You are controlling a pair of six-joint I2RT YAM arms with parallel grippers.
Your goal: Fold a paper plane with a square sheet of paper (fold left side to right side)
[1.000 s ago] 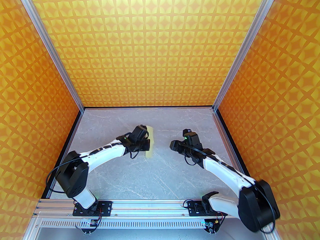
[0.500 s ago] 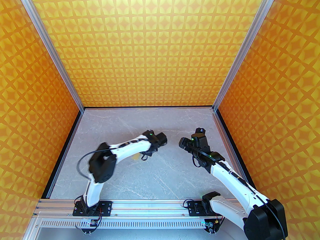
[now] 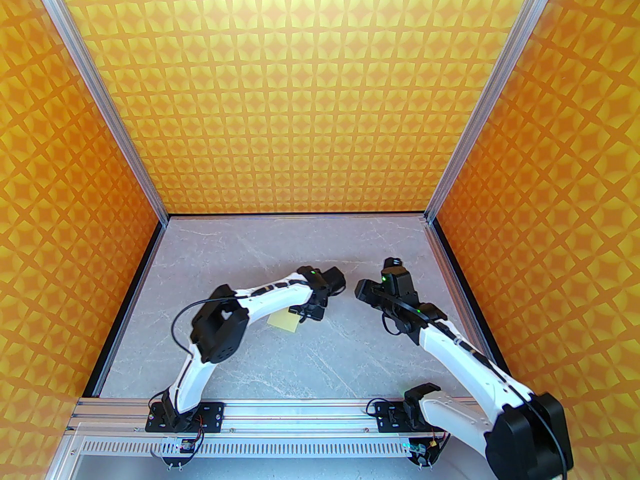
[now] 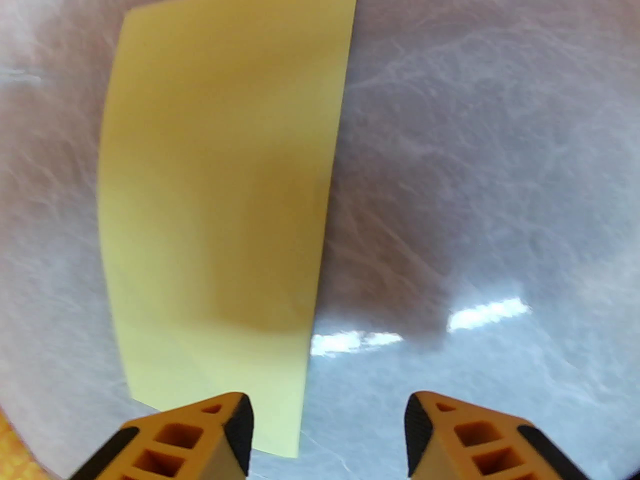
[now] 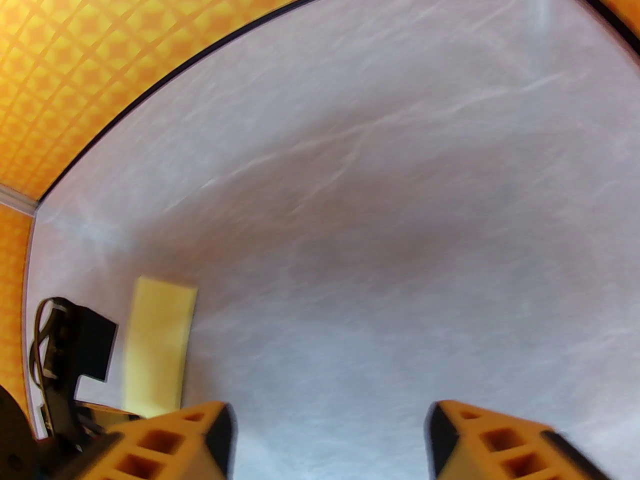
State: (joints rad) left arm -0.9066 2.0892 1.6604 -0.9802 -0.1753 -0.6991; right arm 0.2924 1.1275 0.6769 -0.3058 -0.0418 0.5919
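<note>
Looks past the half fold, with thin pale yellow paper (image 4: 220, 193) flat as a narrow rectangle on the grey marbled bench (image 3: 300, 363) below released, empty left fingers (image 4: 200, 433), right fingers (image 5: 180, 443) likewise released nearby, leaving nose and wing creases to make.

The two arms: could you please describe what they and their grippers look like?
Both the left arm and right arm have smooth white links, bulky black joint housings, a looping black cable and small green lights. The left gripper and right gripper have orange-yellow fingers with rectangular cut-outs and black pads.
</note>
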